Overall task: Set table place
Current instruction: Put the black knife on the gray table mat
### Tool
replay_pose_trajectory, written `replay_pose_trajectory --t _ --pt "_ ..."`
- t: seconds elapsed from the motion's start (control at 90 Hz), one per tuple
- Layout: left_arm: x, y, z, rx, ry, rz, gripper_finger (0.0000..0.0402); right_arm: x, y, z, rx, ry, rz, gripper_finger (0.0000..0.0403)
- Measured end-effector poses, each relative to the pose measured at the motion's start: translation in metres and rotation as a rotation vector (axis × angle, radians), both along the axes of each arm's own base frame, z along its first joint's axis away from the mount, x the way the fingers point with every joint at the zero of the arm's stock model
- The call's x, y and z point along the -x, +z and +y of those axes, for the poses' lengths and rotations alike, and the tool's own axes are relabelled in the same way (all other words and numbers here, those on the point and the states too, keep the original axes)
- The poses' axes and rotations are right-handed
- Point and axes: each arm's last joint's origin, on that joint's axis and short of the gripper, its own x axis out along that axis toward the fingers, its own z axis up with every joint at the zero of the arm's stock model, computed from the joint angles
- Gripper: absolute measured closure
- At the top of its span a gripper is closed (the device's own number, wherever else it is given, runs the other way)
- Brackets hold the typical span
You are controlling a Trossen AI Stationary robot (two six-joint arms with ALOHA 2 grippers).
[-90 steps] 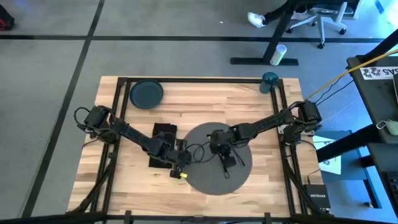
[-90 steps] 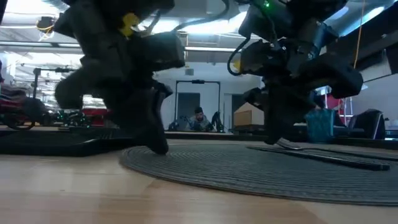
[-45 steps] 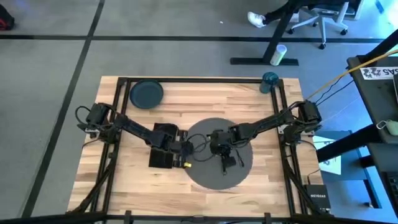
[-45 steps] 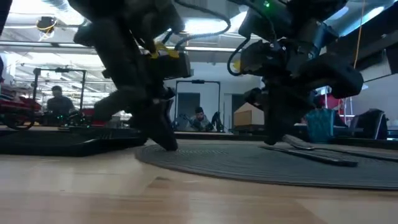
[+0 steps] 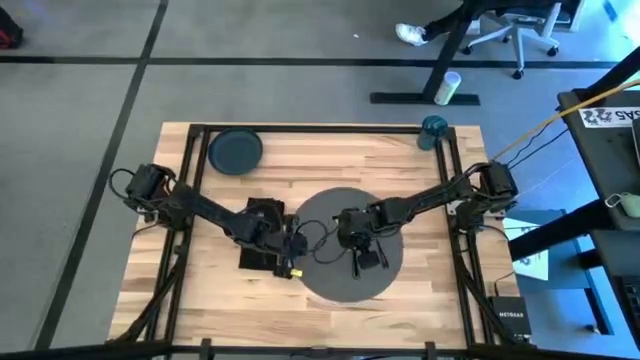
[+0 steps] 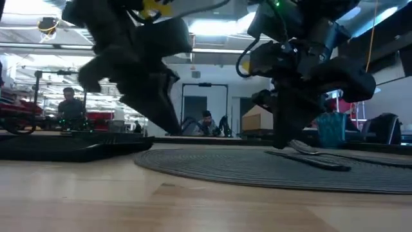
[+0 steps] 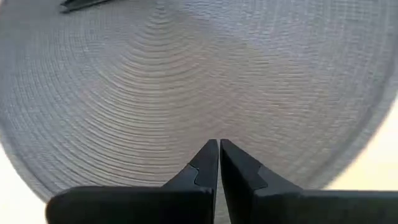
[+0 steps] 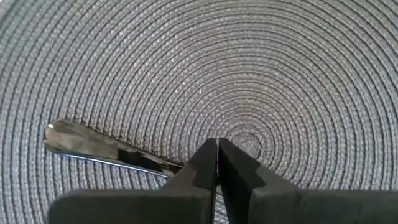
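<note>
- Round grey placemat (image 5: 345, 243) lying flat near the middle of the wooden table (image 5: 400, 160); far side partly covered by both arms in the high view.
- Left gripper (image 7: 219, 163) raised just over the placemat's left edge, fingers pressed together, nothing between them.
- Right gripper (image 8: 217, 163) over the placemat's centre, fingertips closed, empty.
- Piece of metal cutlery (image 8: 112, 151) lying on the placemat beside the right gripper; one end cut off behind its fingers, kind hard to tell.
- Black napkin (image 5: 262, 235) left of the placemat, largely hidden under the left arm.
- Dark blue-grey plate (image 5: 235, 151) at the far left corner.
- Teal cup (image 5: 433, 131) at the far right corner, on the rail.
- Person (image 6: 206, 122) seated far off in the room, blurred.
</note>
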Motion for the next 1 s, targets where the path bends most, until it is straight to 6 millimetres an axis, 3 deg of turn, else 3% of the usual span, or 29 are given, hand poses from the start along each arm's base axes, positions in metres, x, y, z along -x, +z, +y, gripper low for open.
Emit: replay_pose_trajectory --t 0.311,1.0 --pt "-0.006 -0.024 0.002 0.004 0.041 0.047 0.0402 0.002 -0.002 -0.014 0.028 -0.026 0.036 0.0403" --pt "-0.007 -0.025 0.001 0.031 0.076 0.032 0.0402 0.004 -0.007 -0.013 0.004 -0.012 0.053 0.0403"
